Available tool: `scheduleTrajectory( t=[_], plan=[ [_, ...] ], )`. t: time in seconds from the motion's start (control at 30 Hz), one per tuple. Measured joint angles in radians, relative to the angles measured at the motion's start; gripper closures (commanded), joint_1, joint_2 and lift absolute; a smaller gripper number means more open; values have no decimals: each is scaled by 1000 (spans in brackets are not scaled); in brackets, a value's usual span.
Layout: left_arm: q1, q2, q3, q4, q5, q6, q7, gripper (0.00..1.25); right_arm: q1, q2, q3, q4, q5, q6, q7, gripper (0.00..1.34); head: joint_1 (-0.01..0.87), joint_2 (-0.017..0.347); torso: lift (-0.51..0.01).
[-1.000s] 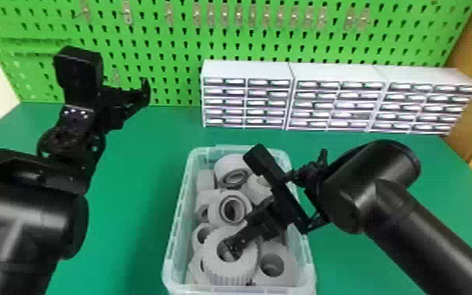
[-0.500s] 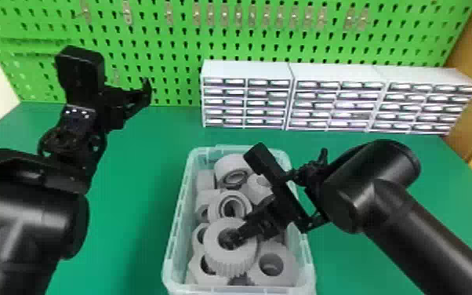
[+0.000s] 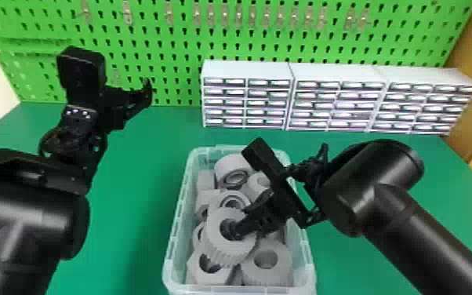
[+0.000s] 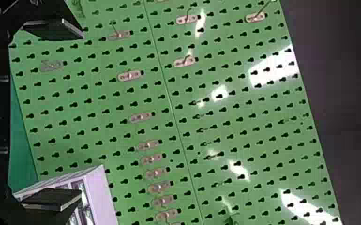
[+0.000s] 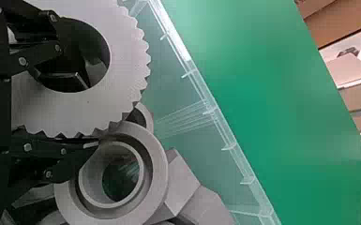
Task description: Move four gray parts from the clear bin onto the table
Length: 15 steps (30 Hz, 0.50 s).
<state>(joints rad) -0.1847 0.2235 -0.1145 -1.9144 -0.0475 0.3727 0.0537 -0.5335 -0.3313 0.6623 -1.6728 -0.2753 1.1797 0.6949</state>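
Right into the gray parts we go, and the right pincer (image 3: 241, 221) has a catch: it is clamped on a toothed gray part (image 3: 216, 227). The right wrist view gives us the hold up close. There's 1 finger (image 5: 70, 80) inside the wide center hole, the other (image 5: 70, 152) is outside the teeth, and the part's thick wall is pinched between the 2!

Where's that catch? Over the pile, inside the outline of the clear bin (image 3: 178, 239), just toward 8 o'clock from the middle, its teeth showing along the 6 o'clock side. What a crowd around it: a gray part with a round hole (image 3: 282, 266) sits toward 4 o'clock of it, an angular gray part (image 3: 207, 279) toward 7, and a big ringed gray part (image 3: 227, 164) up at the bin's 12 o'clock end. The right arm comes in from 4 o'clock, and the bin stands on the green tabletop (image 3: 137, 204).

Over to the left pincer (image 3: 139, 98), between 10 and 11 o'clock of the bin: its fingers (image 4: 51, 28) are wide apart, nothing between them, facing the green pegboard (image 3: 176, 66). And lined up before that board, from 12 to 2 o'clock of the bin, 3 white drawer cabinets (image 3: 247, 68)!
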Motion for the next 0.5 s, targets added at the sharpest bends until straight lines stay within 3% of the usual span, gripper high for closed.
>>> scheduleTrajectory(
  t=[0.5],
  plan=[
    [15,-1,3,0,0,4,0,101,27,26,-100,-44,56,13,0,1055,686,26,-50]
  ],
)
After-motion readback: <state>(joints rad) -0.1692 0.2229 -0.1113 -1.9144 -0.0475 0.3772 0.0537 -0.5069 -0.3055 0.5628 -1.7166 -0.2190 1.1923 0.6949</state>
